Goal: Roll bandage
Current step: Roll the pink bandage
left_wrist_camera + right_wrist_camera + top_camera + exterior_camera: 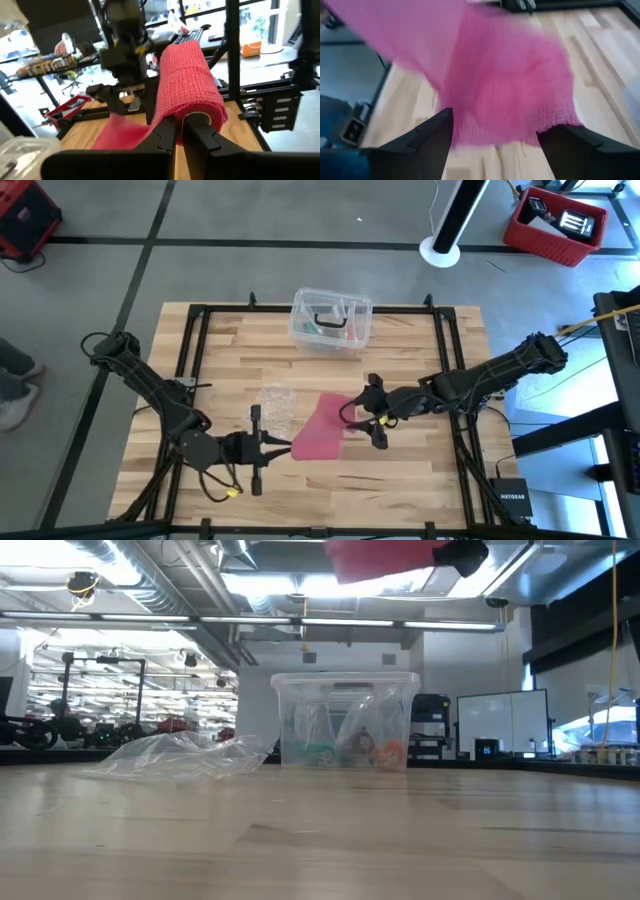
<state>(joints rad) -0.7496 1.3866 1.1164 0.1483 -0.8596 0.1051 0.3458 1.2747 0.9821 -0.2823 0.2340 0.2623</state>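
Rolling underway, approx midway by my read. Bandage (322, 427) held up off the worktop (420, 480) between both arms, near-centre. Low view shows its red underside at the frame top, nothing pink lying on the wood.

L gripper (281, 445): jaws pressed together, pinching the wound end of the bandage; L wrist view shows a fat roll (192, 82) built up around the jaw tips, w/ a pale core visible at its end.

R gripper (362, 412): jaws spread wide, loose fabric (505, 85) draped betw them, not clearly pinched. Looks like guiding/tensioning rather than gripping, but can't confirm contact.

Done: sizeable part already wound into a cylinder. Left: a flat sheet-like tail trails from the roll toward the R gripper; needs winding on, then the finished roll set down. Tail length hard to judge since fabric bunches.

Other items: crumpled clear wrapper (277, 406) on worktop just left of bandage; clear plastic box (331, 320) at far-centre edge, odds and ends inside. Neither touched.
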